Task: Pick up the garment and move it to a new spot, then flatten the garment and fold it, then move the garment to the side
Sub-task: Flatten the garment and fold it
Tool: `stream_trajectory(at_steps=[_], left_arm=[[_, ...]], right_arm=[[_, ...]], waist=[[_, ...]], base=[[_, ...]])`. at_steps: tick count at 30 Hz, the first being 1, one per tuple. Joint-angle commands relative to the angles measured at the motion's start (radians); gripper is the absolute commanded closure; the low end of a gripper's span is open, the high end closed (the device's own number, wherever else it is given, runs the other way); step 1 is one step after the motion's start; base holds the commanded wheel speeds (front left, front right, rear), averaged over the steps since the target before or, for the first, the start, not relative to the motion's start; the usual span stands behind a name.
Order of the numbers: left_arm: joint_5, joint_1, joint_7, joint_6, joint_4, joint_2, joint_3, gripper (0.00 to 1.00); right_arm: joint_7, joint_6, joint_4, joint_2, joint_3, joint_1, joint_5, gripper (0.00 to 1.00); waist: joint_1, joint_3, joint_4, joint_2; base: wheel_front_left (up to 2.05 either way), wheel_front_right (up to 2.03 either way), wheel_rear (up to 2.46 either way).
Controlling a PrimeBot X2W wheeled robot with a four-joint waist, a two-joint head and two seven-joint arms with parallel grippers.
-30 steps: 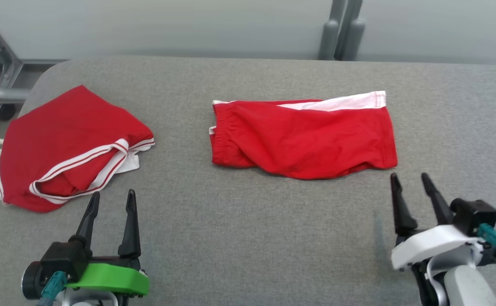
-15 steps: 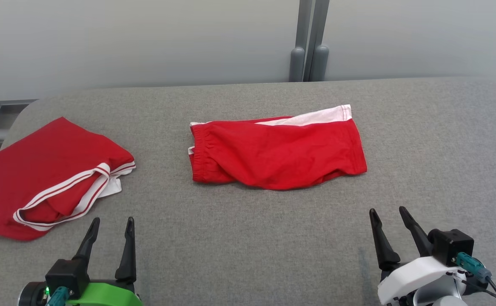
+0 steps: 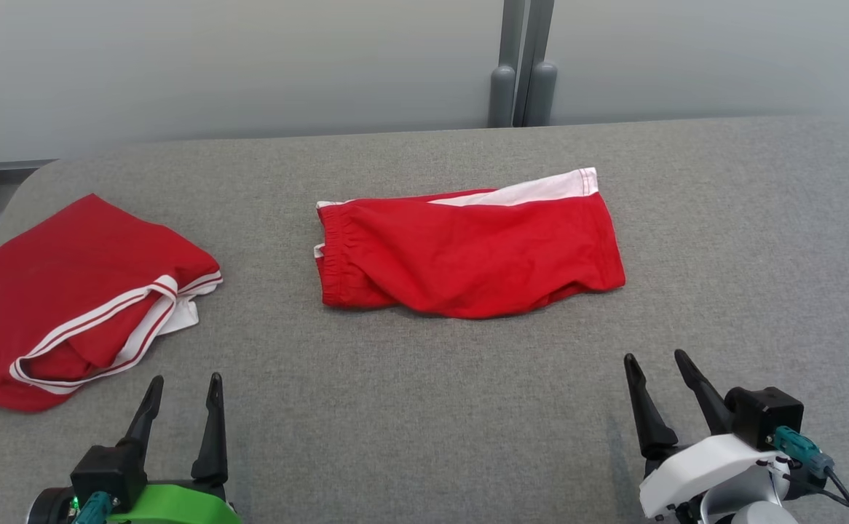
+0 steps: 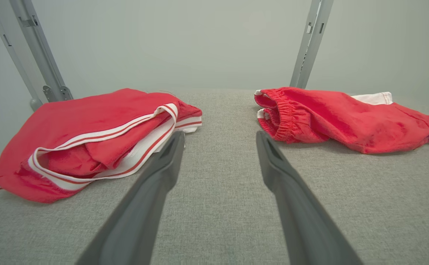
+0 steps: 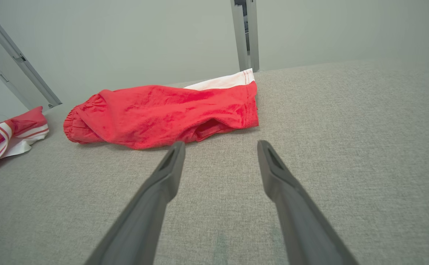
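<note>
Head view: the left gripper (image 3: 186, 378) and the right gripper (image 3: 654, 355) both hover over the grey padded table (image 3: 424, 422), fingers spread wide and empty. The red shorts (image 3: 468, 251) lie folded flat ahead of the two grippers and between them, nearer the right one, well apart from both. A striped red garment (image 3: 75, 298) sits bunched just ahead of the left gripper, towards its outer side.

Left wrist view: the left gripper (image 4: 220, 134) is wide open over bare fabric. The striped red garment (image 4: 89, 125) lies close beyond its left finger, and the red shorts (image 4: 339, 117) lie further off past its right finger.

Right wrist view: the right gripper (image 5: 220, 142) is also wide open with nothing in it. The red shorts (image 5: 163, 114) lie just beyond its fingertips, mostly on the left-finger side, white band at the far edge. The striped red garment (image 5: 8, 132) is far off to that same side.
</note>
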Motion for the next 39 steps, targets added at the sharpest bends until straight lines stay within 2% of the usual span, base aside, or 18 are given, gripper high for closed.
stream_trajectory(at_steps=[1,13,17,18,19,24,25,30,34,39], left_arm=[[-0.002,-0.013,-0.001,-0.003,0.005,0.002,0.005,0.00],[0.008,-0.011,0.000,-0.008,0.003,-0.010,0.008,0.00],[0.010,-0.013,-0.001,-0.008,-0.001,-0.016,0.002,0.00],[0.010,-0.016,-0.001,-0.009,-0.001,-0.017,0.000,0.00],[0.011,-0.024,-0.001,-0.011,0.000,-0.018,-0.003,0.00],[0.017,-0.045,0.000,-0.015,-0.006,-0.024,-0.020,0.00],[0.017,-0.045,0.000,-0.015,-0.006,-0.024,-0.020,0.00],[0.019,-0.076,-0.001,-0.018,-0.014,-0.030,-0.042,0.00],[0.024,-0.104,-0.001,-0.020,-0.020,-0.033,-0.052,0.00],[0.032,-0.129,0.000,-0.022,-0.033,-0.031,-0.058,0.00]], right_arm=[[-0.007,-0.001,0.005,-0.001,0.001,-0.013,0.003,0.00],[-0.001,-0.001,0.013,-0.001,-0.005,-0.017,-0.008,0.00],[0.041,-0.001,0.007,-0.001,-0.017,-0.041,0.008,0.00],[0.073,-0.001,0.010,-0.002,-0.025,-0.053,0.005,0.00],[0.162,-0.001,0.018,-0.018,-0.045,-0.096,-0.010,0.00],[0.458,0.000,0.046,-0.063,-0.119,-0.261,-0.046,0.00],[0.458,0.000,0.046,-0.063,-0.119,-0.261,-0.046,0.00],[0.719,-0.001,0.105,-0.100,-0.222,-0.430,-0.073,0.00],[0.868,0.000,0.154,-0.117,-0.268,-0.539,-0.063,0.00],[0.960,0.000,0.197,-0.130,-0.313,-0.643,-0.087,0.00]], waist=[[0.0000,0.004,0.001,0.0000],[0.0000,0.011,0.014,0.0000],[0.0000,0.016,0.023,0.0000],[0.0000,0.019,0.026,0.0000],[0.0000,0.031,0.034,0.0000],[0.0000,0.076,0.059,0.0000],[0.0000,0.076,0.059,0.0000],[0.0000,0.137,0.099,0.0000],[0.0000,0.187,0.136,0.0000],[0.0000,0.240,0.167,0.0000]], base=[[0.00,0.00,0.00],[0.00,0.00,0.00],[0.00,0.00,0.00],[0.00,0.00,0.00],[0.00,0.00,0.00],[0.00,0.00,0.00],[0.00,0.00,0.00],[0.00,0.00,0.00],[0.00,0.00,0.00],[0.00,0.00,0.00]])
